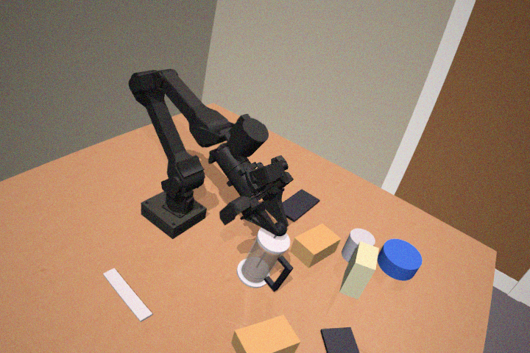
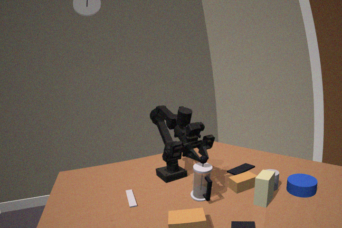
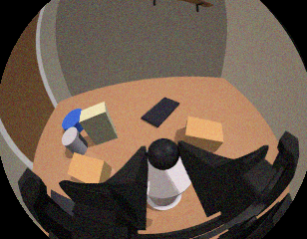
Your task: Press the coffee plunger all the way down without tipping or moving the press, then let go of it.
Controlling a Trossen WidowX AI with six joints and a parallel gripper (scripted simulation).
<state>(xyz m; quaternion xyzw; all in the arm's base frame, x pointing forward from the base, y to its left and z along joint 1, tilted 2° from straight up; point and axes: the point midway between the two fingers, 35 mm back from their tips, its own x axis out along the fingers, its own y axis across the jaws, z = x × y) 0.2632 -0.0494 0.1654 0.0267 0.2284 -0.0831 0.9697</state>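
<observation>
Your gripper point(image 1: 279, 228) is clamped on the black plunger knob point(image 3: 163, 153), one finger each side, pointing down from above. In the wrist view the two dark fingers flank the knob, which sits right over the white lid point(image 1: 273, 240) of the coffee press point(image 2: 202, 182). Knob is very close to the lid; you can't tell if it's touching.

Press stands upright on its white base point(image 1: 249, 278), near the table point(image 1: 65, 232) middle, in front of the arm base point(image 1: 173, 212). Clear glass body, thin rod visible inside. Black handle point(image 2: 208, 188) faces the camera side in the exterior view.

Around the press:
- Orange box point(image 1: 315, 243) just beside it, on the side away from the arm base in the top view.
- Dark flat slab point(image 1: 299, 204) behind that box, near the gripper.
- Pale yellow-green block point(image 2: 263, 187) standing upright, further out.
- Grey cylinder point(image 1: 357, 243) right behind the block, looks touching or nearly.
- Blue disc point(image 1: 399, 259) just beside those two.
- White flat strip point(image 1: 127, 293) well apart on the other side.
- Second orange box point(image 1: 266, 335) and another dark slab point(image 1: 339, 339) at the near table edge, both cut off by the frame.
</observation>
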